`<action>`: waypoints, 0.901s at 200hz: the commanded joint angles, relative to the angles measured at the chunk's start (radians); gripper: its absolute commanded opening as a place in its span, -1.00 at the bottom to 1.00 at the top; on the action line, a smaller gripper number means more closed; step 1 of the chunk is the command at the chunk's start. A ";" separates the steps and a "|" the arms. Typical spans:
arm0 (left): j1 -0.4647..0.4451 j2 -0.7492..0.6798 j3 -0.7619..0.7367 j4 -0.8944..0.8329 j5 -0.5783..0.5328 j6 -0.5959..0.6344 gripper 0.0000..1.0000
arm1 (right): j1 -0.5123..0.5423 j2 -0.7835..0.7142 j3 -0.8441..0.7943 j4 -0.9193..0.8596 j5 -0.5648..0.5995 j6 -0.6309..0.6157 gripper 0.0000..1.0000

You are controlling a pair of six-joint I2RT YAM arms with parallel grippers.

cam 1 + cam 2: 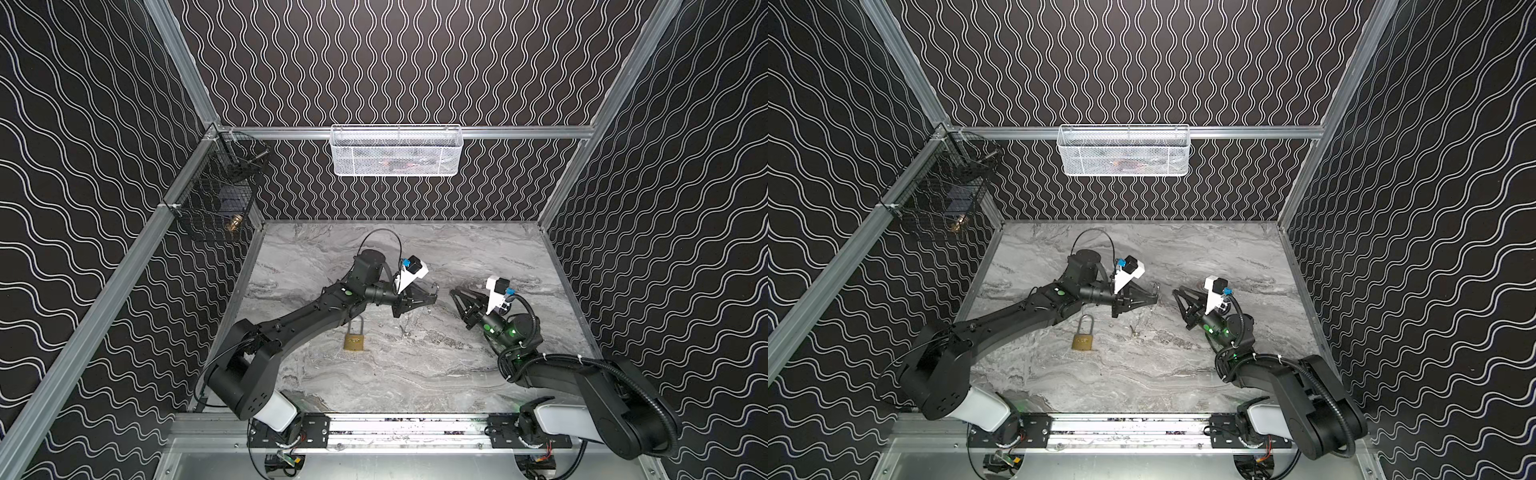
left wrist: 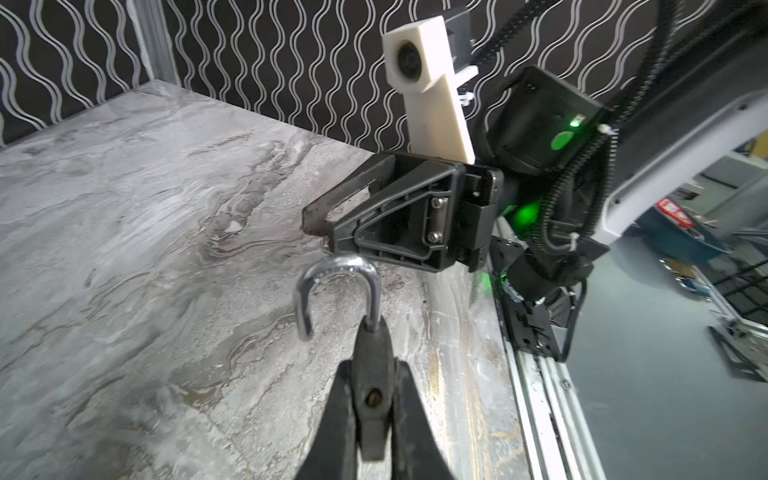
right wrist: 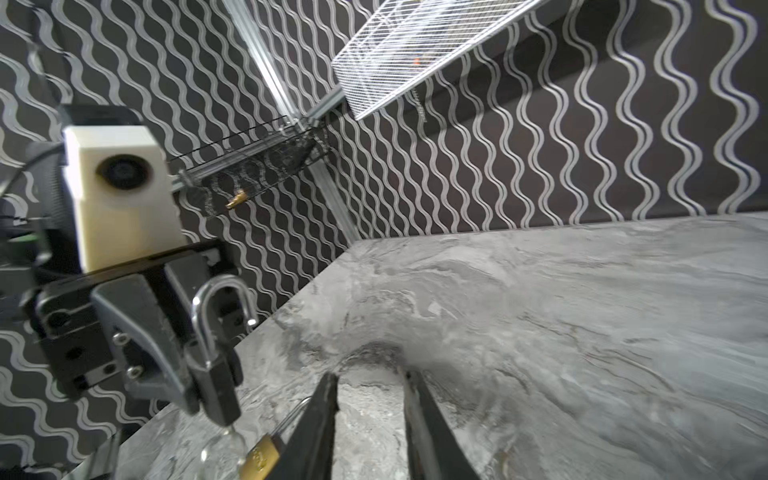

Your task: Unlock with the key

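The left gripper (image 1: 432, 297) has its fingers closed on the body of a dark padlock (image 2: 372, 395). It holds the lock off the worktop (image 1: 415, 374), beyond the brass padlock (image 1: 354, 341) and to its right in both top views. Held this way, the silver shackle (image 2: 336, 291) points up, within the other arm's reach. One end of the shackle hangs free, so the lock looks already opened. The right gripper (image 3: 369, 374), further right of the brass padlock, faces the held lock with its fingers apart and empty. Whether a key sits in the dark padlock I cannot tell
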 commanded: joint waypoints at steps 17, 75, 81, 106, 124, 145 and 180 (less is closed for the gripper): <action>0.001 0.012 0.010 0.021 0.078 0.005 -1.00 | -0.007 0.073 0.018 0.214 -0.144 0.084 -0.50; -0.019 0.040 0.033 -0.027 0.112 0.027 -1.00 | -0.010 0.097 0.039 0.240 -0.215 0.107 -0.56; -0.023 0.044 0.035 -0.030 0.114 0.030 -1.00 | -0.011 0.099 0.043 0.241 -0.223 0.109 -0.57; -0.032 0.052 0.038 -0.033 0.098 0.028 -1.00 | -0.011 0.114 0.046 0.263 -0.239 0.119 -0.58; -0.035 0.049 0.033 -0.035 0.076 0.037 -1.00 | -0.011 0.118 0.047 0.271 -0.251 0.125 -0.59; -0.035 0.038 0.024 -0.016 0.058 0.031 -1.00 | -0.011 0.117 0.050 0.263 -0.256 0.123 -0.59; -0.035 0.047 0.026 -0.015 0.064 0.028 -1.00 | -0.012 0.147 0.061 0.305 -0.288 0.150 -0.59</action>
